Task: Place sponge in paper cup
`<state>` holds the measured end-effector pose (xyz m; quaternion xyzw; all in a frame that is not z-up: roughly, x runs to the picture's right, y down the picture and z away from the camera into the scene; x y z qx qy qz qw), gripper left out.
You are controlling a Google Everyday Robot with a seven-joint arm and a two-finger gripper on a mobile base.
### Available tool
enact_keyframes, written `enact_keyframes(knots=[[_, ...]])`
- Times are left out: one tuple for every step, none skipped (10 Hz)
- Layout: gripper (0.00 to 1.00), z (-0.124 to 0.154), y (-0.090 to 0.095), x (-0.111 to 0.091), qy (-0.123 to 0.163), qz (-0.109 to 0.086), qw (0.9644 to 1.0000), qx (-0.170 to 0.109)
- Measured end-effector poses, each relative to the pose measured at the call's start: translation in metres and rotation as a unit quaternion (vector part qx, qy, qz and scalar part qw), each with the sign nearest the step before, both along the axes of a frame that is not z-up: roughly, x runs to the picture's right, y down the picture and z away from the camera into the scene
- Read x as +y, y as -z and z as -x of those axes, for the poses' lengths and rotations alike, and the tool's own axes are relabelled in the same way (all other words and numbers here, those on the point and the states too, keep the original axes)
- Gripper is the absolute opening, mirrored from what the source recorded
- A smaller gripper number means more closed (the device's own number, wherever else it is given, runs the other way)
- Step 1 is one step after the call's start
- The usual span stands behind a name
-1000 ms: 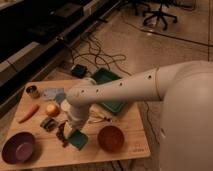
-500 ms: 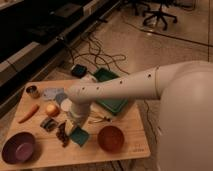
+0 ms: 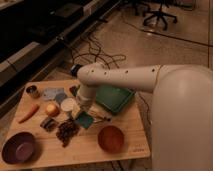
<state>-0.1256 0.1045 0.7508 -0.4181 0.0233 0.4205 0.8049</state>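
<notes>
Wooden table (image 3: 127, 146), two bowls (image 3: 19, 147) (image 3: 111, 138), one paper cup (image 3: 68, 105), tool (image 3: 82, 114) clamped on one sponge (image 3: 85, 121) beside it

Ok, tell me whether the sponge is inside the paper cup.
No, the sponge is held by the gripper beside the paper cup, outside its rim.

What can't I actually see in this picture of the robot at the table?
Camera view:
- The gripper, just beside the paper cup: mostly hidden under the wrist of the arm.
- The sponge: its upper edge is covered by the gripper; it is held above the table.
- The green tray: left corner hidden behind the arm.
- The dark heap near the sponge: too dim to identify.
</notes>
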Motion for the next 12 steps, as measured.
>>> enact_keyframes(knots=[[0.0, 0.002, 0.002, -0.005, -0.001, -0.002, 1.0, -0.006], [0.0, 0.006, 0.009, -0.012, 0.001, -0.005, 0.9999, -0.012], [0.0, 0.009, 0.015, -0.021, 0.002, -0.007, 0.9998, -0.016], [0.0, 0.011, 0.014, -0.026, 0.002, -0.008, 0.9998, -0.018], [0.0, 0.012, 0.009, -0.03, 0.003, -0.008, 0.9998, -0.016], [0.0, 0.013, -0.002, -0.033, 0.003, -0.01, 0.9999, -0.013], [0.0, 0.013, -0.013, -0.036, 0.001, -0.012, 0.9998, -0.013], [0.0, 0.01, -0.024, -0.04, -0.001, -0.015, 0.9998, -0.011], [0.0, 0.007, -0.033, -0.045, -0.004, -0.016, 0.9998, -0.01], [0.0, 0.009, -0.039, -0.048, -0.004, -0.017, 0.9998, -0.011], [0.0, 0.014, -0.041, -0.05, -0.003, -0.018, 0.9997, -0.014], [0.0, 0.016, -0.046, -0.051, -0.005, -0.017, 0.9997, -0.016]])
